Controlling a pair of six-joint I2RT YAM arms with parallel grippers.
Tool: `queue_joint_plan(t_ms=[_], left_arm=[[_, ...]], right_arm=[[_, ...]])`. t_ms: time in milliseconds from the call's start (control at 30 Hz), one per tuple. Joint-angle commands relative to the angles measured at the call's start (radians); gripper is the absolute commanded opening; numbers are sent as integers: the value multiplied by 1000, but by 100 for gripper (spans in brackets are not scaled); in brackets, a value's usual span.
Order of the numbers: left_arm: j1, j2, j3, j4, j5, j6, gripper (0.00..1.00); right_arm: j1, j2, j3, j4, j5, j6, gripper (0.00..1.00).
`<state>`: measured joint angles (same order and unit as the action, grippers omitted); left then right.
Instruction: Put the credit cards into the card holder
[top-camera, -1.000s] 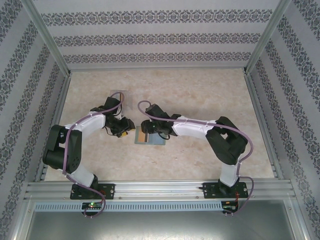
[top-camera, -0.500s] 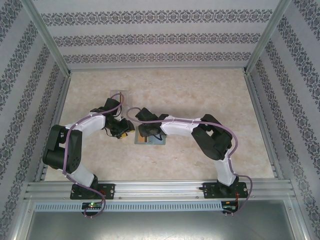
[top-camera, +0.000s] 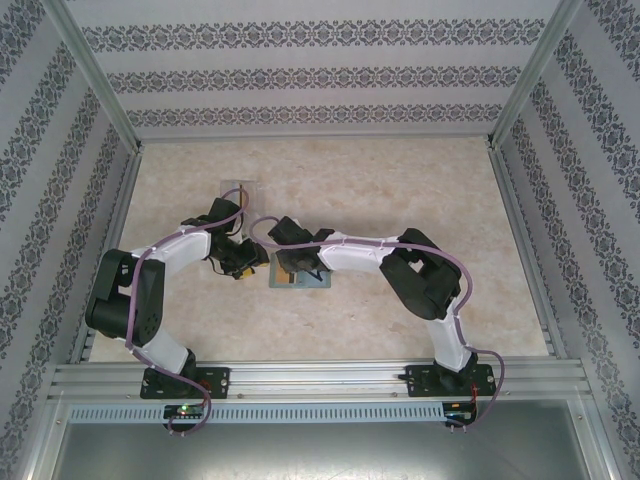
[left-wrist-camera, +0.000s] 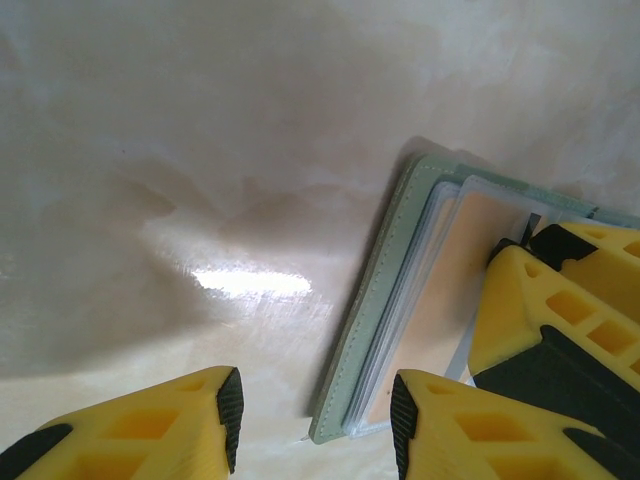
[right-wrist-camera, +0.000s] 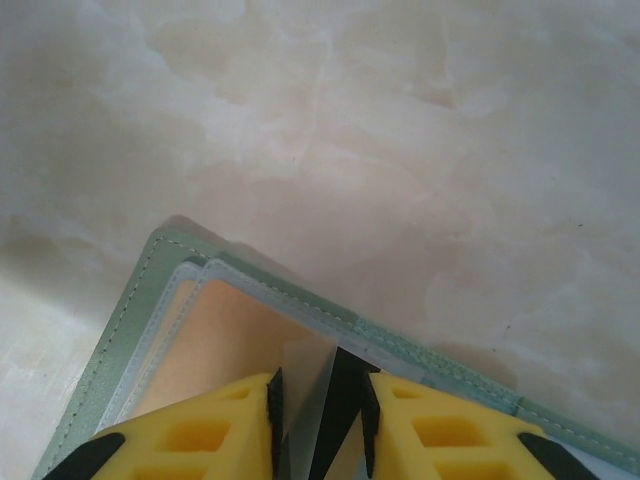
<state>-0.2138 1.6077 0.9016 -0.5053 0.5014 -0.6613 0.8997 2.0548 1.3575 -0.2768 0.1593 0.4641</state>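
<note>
Open card holder (right-wrist-camera: 128, 300) lies near table's middle, orange card (right-wrist-camera: 230, 345) in its sleeve. My left fingers (left-wrist-camera: 160, 430) spread, straddling its stitched edge. My right fingers (right-wrist-camera: 200, 440) nearly together over it; cannot tell whether pinching anything.

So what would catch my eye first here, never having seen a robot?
Probably the green card holder, lying open in the middle of the marbled table. Close up, the right hand is down on it, yellow fingers nearly together above an orange card; the left hand hovers open at its stitched edge.
</note>
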Motion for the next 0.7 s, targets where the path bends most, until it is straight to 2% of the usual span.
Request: queue_joint_plan(t_ms=[0, 267, 667], left_arm=[[10, 9, 5, -9, 12, 19, 46], [10, 8, 1, -8, 8, 17, 46], [9, 13, 1, 4, 15, 0, 46]], right_arm=[[-4, -11, -52, 4, 23, 0, 25], [-31, -39, -111, 104, -82, 10, 22], [-67, -98, -247, 281, -128, 70, 19]])
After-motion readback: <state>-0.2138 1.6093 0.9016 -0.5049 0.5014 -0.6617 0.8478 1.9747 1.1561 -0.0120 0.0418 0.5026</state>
